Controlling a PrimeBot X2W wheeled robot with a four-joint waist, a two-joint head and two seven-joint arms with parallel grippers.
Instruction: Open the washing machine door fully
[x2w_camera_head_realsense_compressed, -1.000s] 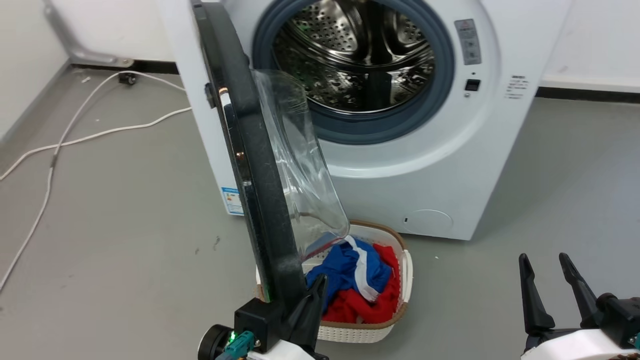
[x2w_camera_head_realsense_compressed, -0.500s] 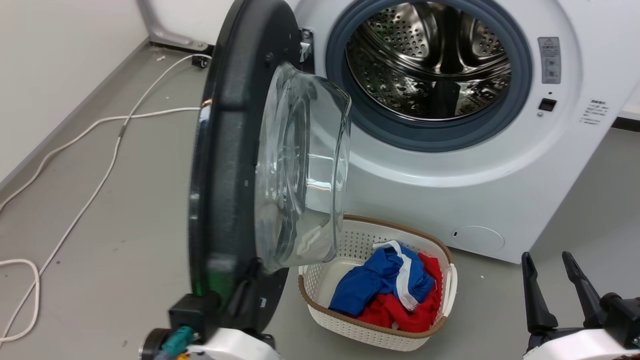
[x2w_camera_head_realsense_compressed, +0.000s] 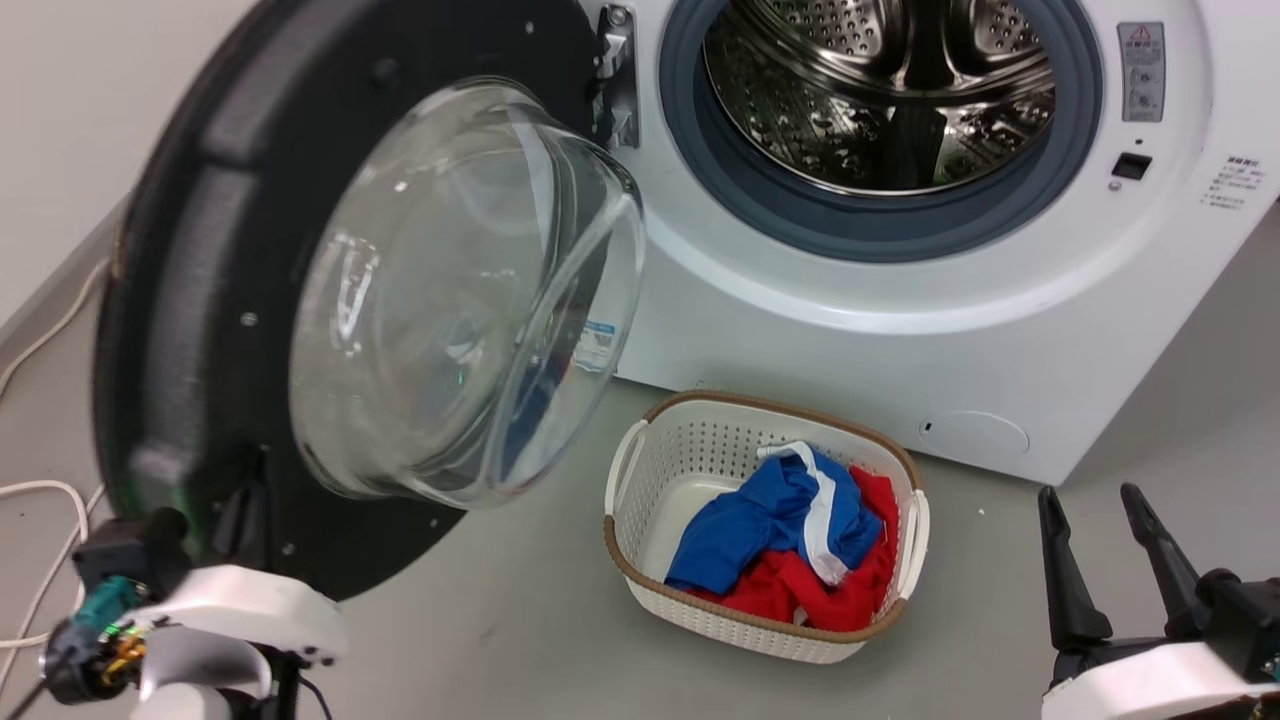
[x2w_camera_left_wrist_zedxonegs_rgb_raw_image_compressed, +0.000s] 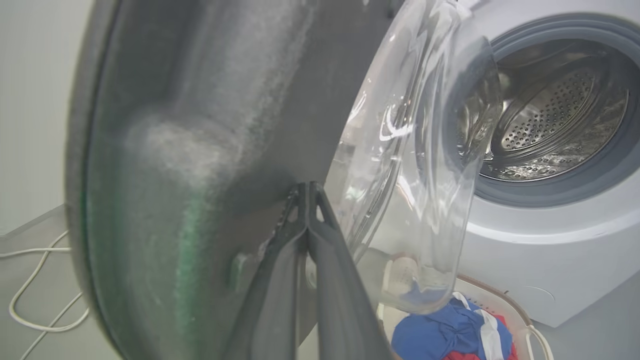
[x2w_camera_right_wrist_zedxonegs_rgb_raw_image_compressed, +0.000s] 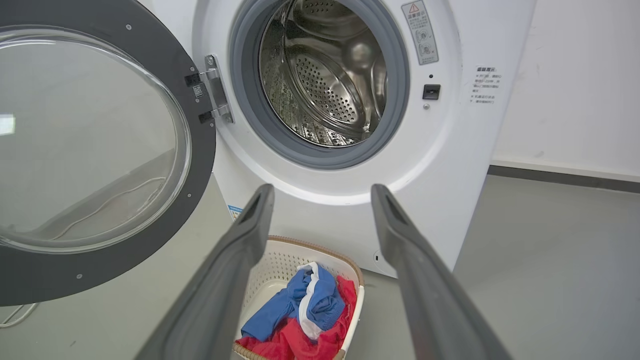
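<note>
The white washer (x2w_camera_head_realsense_compressed: 900, 340) fills the top of the head view from 11 to 2 o'clock and stands on a grey floor (x2w_camera_head_realsense_compressed: 500, 640). Its round opening is uncovered. The steel drum (x2w_camera_head_realsense_compressed: 880, 90) shows inside a grey gasket (x2w_camera_head_realsense_compressed: 690, 185).

The door (x2w_camera_head_realsense_compressed: 200, 250) hangs at 9 o'clock from the opening, on a metal hinge (x2w_camera_head_realsense_compressed: 615, 80) at the opening's edge. It stands wide open, its inner face turned out toward the robot. Its clear glass bowl (x2w_camera_head_realsense_compressed: 450, 300) bulges toward 4 o'clock.

A white basket (x2w_camera_head_realsense_compressed: 700, 450) with a brown rim sits on the floor at 6 o'clock from the opening, just in front of the washer and apart from the door. Blue, red and white clothes (x2w_camera_head_realsense_compressed: 770, 530) lie heaped in its half nearer 4 o'clock.

The right gripper (x2w_camera_head_realsense_compressed: 1088, 495) hangs at 4 o'clock in the head view, well apart from basket and washer. Its fingers are spread wide and have hold of nothing.

The left gripper (x2w_camera_left_wrist_zedxonegs_rgb_raw_image_compressed: 303, 186) is at 8 o'clock in the head view, at the door's lower edge. In the left wrist view its two fingers are closed tip to tip with nothing between them. The tips lie against the door's black inner face just beside the bowl.

A white cable (x2w_camera_head_realsense_compressed: 40, 490) loops on the floor at 8 o'clock, behind the door.
</note>
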